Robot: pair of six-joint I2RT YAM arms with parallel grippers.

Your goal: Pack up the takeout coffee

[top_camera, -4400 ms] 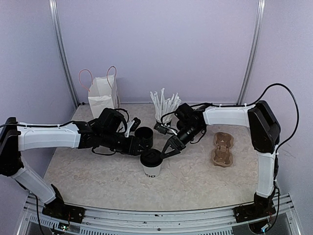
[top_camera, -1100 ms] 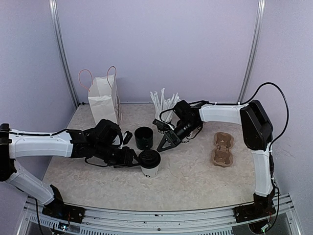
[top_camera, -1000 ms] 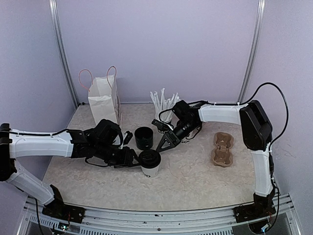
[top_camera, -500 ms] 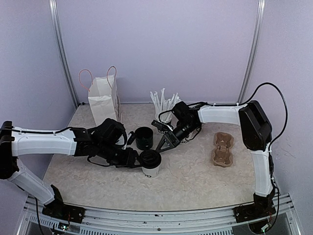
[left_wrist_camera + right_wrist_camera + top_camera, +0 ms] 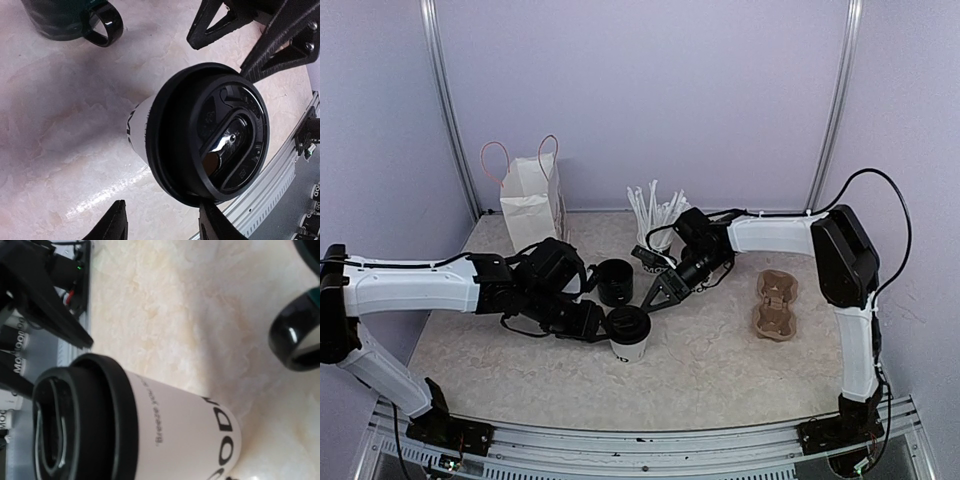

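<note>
One white paper cup (image 5: 629, 345) with black lettering and a black lid (image 5: 626, 323) stands upright at the table's middle front. It fills the left wrist view (image 5: 140, 130), where its lid (image 5: 210, 135) shows, and the right wrist view (image 5: 185, 425). My left gripper (image 5: 596, 325) is open just left of the cup, its fingers (image 5: 117, 225) up near the lid. My right gripper (image 5: 650, 299) is open just behind the cup and apart from it; it also shows in the left wrist view (image 5: 217, 52). A second white cup holds the straws.
A squat black mug (image 5: 614, 282) stands just behind the cup, its handle in both wrist views (image 5: 102, 25) (image 5: 295, 340). The white cup of white straws (image 5: 656, 218), a white paper bag (image 5: 532, 198) and a brown cup carrier (image 5: 775, 305) also stand on the table.
Since 4.4 s ago my right gripper has drawn back from the lid. In the last second my left gripper has edged right, closer to the cup. The cup has not moved.
</note>
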